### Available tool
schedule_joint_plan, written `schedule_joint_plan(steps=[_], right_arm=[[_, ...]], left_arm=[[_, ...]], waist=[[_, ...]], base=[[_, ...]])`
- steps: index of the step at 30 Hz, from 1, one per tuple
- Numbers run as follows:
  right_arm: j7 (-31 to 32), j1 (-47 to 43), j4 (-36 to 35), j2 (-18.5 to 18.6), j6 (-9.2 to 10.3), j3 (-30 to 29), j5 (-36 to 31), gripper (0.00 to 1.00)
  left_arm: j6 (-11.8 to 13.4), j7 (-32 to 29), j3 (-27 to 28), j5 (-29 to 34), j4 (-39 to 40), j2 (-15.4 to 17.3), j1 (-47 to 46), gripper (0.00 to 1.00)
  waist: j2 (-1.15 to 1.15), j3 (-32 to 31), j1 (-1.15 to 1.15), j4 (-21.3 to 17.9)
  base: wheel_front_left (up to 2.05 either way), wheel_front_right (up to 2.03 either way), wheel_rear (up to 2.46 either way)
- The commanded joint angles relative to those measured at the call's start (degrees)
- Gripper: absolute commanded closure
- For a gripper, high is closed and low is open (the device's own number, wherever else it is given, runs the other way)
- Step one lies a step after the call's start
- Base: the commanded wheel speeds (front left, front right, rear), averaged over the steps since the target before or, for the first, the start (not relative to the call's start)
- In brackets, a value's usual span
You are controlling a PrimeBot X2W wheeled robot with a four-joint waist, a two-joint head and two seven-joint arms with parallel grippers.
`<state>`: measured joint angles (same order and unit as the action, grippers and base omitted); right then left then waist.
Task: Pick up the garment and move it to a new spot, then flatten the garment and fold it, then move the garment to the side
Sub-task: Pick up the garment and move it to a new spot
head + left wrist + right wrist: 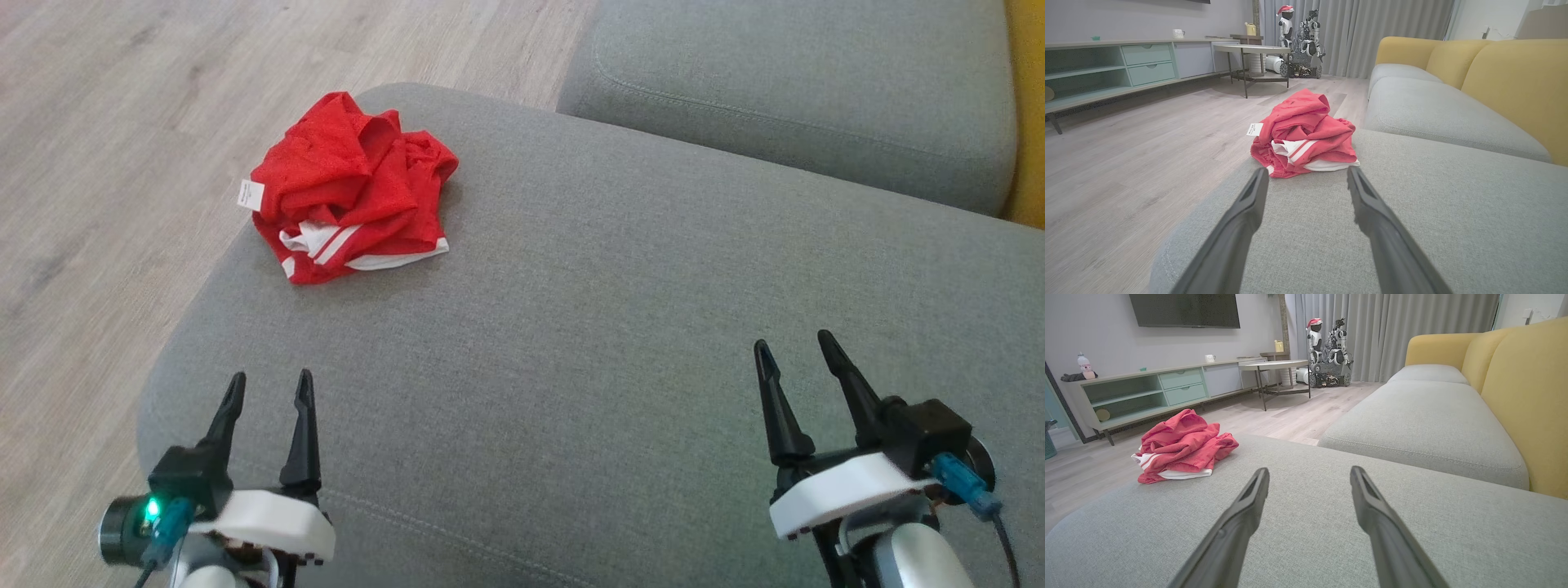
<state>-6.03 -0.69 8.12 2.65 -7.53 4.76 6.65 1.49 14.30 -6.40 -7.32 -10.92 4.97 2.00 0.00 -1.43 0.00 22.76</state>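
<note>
Head view. Shows a red garment (351, 188) with white stripes, crumpled in a heap in the upper left of the frame. Sets it on the far left corner of a grey sofa cushion (612, 327), just beside the edge above the wooden floor (98, 163). Shows a small white label (250, 194) sticking out at the heap's left side. Places the left fingers (302, 441) at the lower left, spread wide, gripping nothing, over bare cushion and well apart from the garment. Places the right fingers (775, 408) at the lower right, likewise spread wide and empty. Catches a second grey cushion (800, 90) at the upper right and a yellow backrest (1030, 114) at the right edge.

Left wrist view. Looks along two dark fingers rising from the bottom, wide apart with nothing between them, tips short of the garment at the centre of the frame. Takes in a pale green cabinet (1147, 61) at the upper left, a small robot figure (1286, 24) at top centre before grey curtains (1372, 32), and the yellow backrest at the right.

Right wrist view. Finds the garment at the left of the frame, on the near cushion's left corner, well apart from the wide-spread, empty fingers at bottom centre. Adds a dark television (1184, 310) at the upper left.
</note>
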Motion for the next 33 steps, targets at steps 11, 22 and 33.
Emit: schedule_joint_plan(steps=[11, 22, 33], right_arm=[[1.27, 2.95, -3.19, 0.23, 0.04, 1.01, -0.72, 0.00], [5.86, 8.52, -8.73, 1.08, 0.04, 2.02, -4.84, 0.00], [9.48, 13.42, -13.49, 3.82, 0.04, 4.16, -6.01, 0.00]], left_arm=[[-0.15, 0.70, 4.21, -0.58, 3.27, 0.81, -6.61, 0.00], [-2.79, 0.70, 10.76, -3.88, -0.55, 3.02, -22.67, 0.00], [-7.49, 0.70, 13.53, -6.34, -19.56, 6.45, -42.66, 0.00]], waist=[[0.00, 3.67, 0.00, -1.33], [0.00, 16.09, 0.00, -4.89], [0.00, 27.41, 0.00, -7.76]], base=[[0.00, 0.00, 0.00], [0.00, 0.00, 0.00], [0.00, 0.00, 0.00]])
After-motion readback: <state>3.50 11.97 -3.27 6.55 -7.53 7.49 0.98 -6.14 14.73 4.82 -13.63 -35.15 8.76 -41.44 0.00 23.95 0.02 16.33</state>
